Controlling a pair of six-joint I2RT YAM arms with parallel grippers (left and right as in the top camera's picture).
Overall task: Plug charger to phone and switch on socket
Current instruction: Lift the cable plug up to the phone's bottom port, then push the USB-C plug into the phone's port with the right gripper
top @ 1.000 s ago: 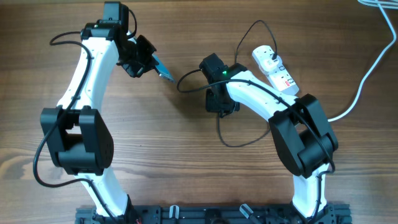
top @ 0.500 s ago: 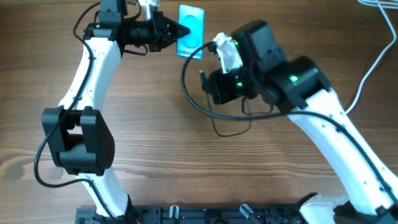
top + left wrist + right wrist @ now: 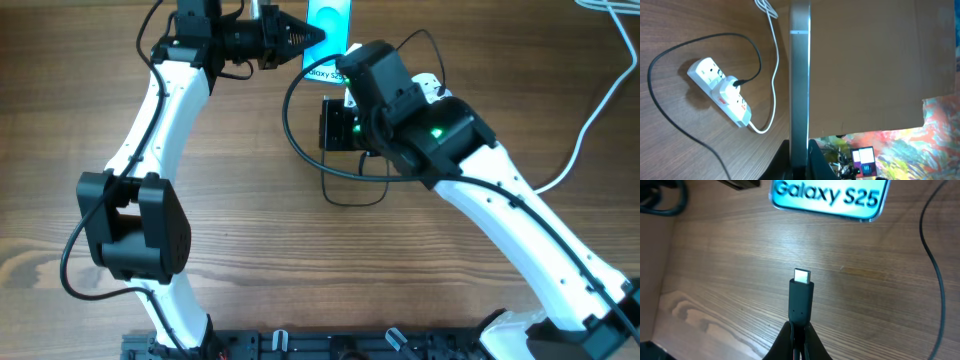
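My left gripper [image 3: 300, 35] is shut on the phone [image 3: 328, 28], which shows its cyan screen at the far middle of the table. In the left wrist view the phone [image 3: 800, 75] is edge-on between my jaws [image 3: 800, 156]. My right gripper [image 3: 338, 112] is shut on the charger plug [image 3: 801, 296], with its metal tip pointing at the phone's lower edge marked "Galaxy S25" [image 3: 827, 197] and a gap between them. The thin black cable [image 3: 286, 110] loops under the right arm. The white socket [image 3: 720, 90] has a white plug in it; in the overhead view the socket [image 3: 430, 85] is mostly hidden by the right arm.
A thick white cord [image 3: 773, 75] runs from the socket, and it crosses the far right of the table [image 3: 600, 90]. A cardboard wall [image 3: 865, 60] stands behind the table. The black cable also trails at the right of the right wrist view [image 3: 935, 265].
The left gripper carried the phone up and toward the back middle. The right arm swung left with the plug, and the plug now sits just below the phone's lower edge.
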